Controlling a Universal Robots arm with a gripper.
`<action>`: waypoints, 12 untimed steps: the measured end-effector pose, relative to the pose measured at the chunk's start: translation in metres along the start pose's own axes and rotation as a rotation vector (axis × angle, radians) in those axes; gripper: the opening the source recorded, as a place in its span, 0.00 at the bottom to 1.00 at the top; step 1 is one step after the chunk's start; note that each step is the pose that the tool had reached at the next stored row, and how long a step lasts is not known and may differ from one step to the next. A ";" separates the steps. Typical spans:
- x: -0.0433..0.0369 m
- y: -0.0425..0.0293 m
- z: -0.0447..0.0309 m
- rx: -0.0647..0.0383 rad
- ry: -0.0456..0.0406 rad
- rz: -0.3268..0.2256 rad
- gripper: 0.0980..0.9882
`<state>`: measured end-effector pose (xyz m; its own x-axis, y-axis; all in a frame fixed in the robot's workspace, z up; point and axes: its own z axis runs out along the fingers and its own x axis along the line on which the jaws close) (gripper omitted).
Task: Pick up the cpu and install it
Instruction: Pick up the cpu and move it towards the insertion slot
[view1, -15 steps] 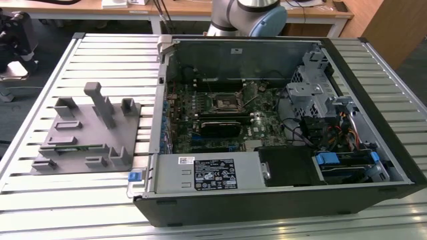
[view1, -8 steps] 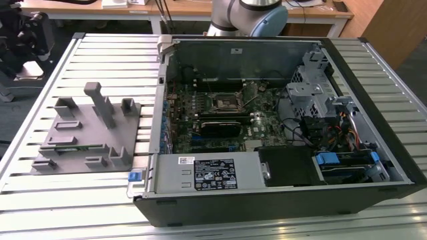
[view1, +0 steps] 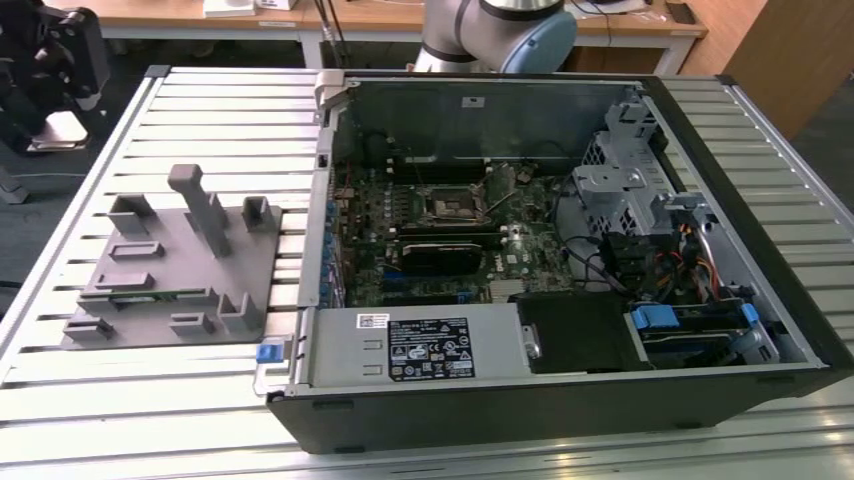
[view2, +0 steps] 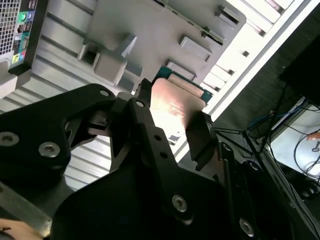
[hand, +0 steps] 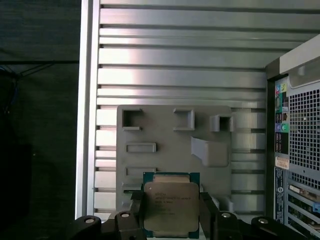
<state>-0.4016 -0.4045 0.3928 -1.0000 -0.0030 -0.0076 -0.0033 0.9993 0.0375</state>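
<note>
In the first wrist view my black metal gripper (hand: 171, 216) clamps two edges of the cpu (hand: 171, 204), a square chip with silvery lid and green rim, its print too fine for me to read. It hangs above the matte grey moulded tray (hand: 170, 145) on the ribbed aluminium worktop (hand: 175, 60)

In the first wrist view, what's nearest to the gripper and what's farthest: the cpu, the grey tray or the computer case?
1. cpu, clamped in the gripper.
2. grey tray, straight beyond the cpu.
3. computer case, off past the tray's edge.
</note>
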 end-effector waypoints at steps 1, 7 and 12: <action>-0.0019 0.0000 0.0000 0.000 0.0000 0.000 0.49; -0.0173 -0.0001 0.0005 0.000 0.0002 0.000 0.49; -0.0296 -0.0004 0.0011 0.001 0.0001 0.001 0.49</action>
<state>-0.3720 -0.4048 0.3918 -1.0000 -0.0025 -0.0074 -0.0028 0.9993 0.0370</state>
